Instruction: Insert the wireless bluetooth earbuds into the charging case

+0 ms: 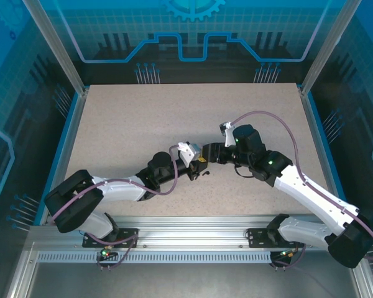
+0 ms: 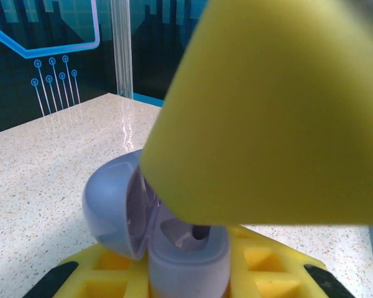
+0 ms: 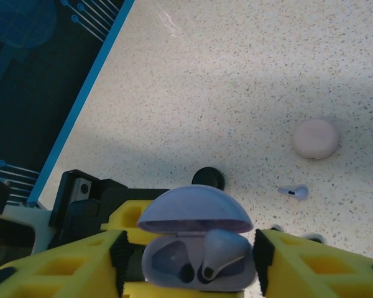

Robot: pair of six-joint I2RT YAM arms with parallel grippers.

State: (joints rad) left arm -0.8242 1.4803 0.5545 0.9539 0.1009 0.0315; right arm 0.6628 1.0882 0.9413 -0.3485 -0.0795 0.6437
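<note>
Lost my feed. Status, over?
Left claw shut on open case. Right claw straddles it, grip unclear. One bud in, loose bud on table. Pink case not blocking.

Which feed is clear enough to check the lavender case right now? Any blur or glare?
Left wrist: blurred yellow finger covers much of the frame, glare streak on the table. Right wrist: lavender case sharp, soft shadow band behind it. Top external: too small to tell.

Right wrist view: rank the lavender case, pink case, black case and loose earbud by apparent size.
1. Lavender case, though nearest the camera, so its lead is unsure.
2. Pink case.
3. Black case, partly hidden behind the lavender lid.
4. Loose earbud.
</note>
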